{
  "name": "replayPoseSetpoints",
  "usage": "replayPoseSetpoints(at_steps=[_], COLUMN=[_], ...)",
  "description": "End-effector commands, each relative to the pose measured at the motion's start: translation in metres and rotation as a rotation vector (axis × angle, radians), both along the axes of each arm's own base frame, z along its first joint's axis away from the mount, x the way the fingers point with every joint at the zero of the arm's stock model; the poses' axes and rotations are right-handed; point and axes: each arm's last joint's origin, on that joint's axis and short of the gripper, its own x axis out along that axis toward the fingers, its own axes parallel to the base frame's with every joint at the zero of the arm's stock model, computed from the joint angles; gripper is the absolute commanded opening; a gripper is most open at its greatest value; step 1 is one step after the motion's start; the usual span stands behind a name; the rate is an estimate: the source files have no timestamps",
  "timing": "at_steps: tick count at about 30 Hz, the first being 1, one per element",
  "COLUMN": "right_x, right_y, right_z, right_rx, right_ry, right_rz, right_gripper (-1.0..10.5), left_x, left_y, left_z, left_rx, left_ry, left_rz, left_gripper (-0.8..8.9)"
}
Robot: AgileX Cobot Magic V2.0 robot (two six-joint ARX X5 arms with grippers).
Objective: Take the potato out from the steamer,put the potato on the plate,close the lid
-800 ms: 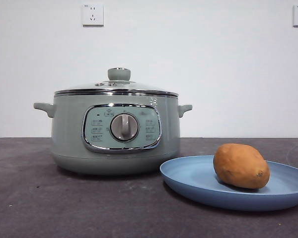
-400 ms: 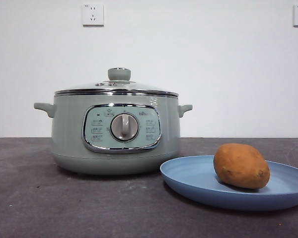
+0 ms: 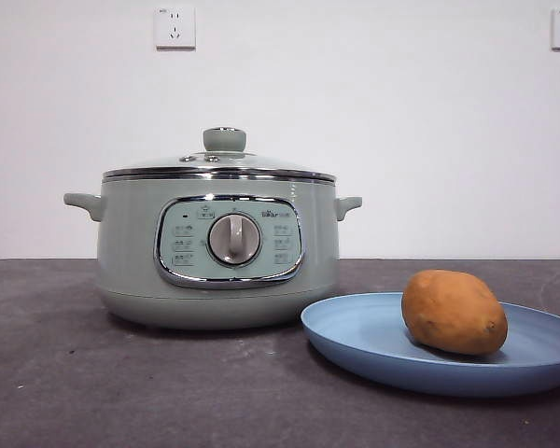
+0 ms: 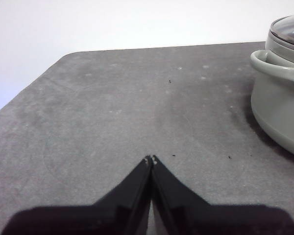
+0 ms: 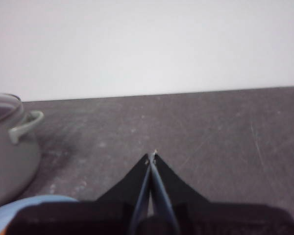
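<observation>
The sage-green steamer [image 3: 217,250] stands left of centre in the front view, with the glass lid [image 3: 220,164] seated on its rim. To its right the orange-brown potato [image 3: 453,312] lies on the light-blue plate [image 3: 373,341]. Neither arm shows in the front view. My left gripper [image 4: 151,159] is shut and empty, over bare table to the side of the steamer [image 4: 280,93]. Also shut and empty, my right gripper [image 5: 151,155] hovers near the plate's edge [image 5: 19,208], with the steamer [image 5: 10,147] beyond it.
A dark grey table [image 3: 93,383] carries everything, and a white wall stands behind with two sockets [image 3: 175,28]. The table's corner and edge [image 4: 44,73] show in the left wrist view.
</observation>
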Motion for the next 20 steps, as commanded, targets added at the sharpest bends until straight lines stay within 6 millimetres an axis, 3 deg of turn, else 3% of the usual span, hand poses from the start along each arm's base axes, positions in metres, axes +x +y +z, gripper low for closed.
replayPoseSetpoints(at_steps=[1, 7, 20], right_x=[0.001, 0.003, 0.002], right_y=[0.0, -0.001, 0.0], right_z=[-0.011, -0.025, -0.035], right_rx=[0.02, 0.023, 0.051], right_ry=[0.004, 0.06, 0.168], right_rz=[-0.008, -0.01, -0.009], right_gripper=[0.0, 0.0, 0.0], left_x=[0.001, 0.001, 0.001], left_y=[0.0, 0.0, 0.0], left_z=[-0.005, -0.005, -0.005], left_rx=[-0.002, -0.002, -0.001], left_ry=[0.012, 0.012, 0.011], left_rz=[0.003, 0.003, 0.003], left_gripper=[-0.04, -0.04, -0.04])
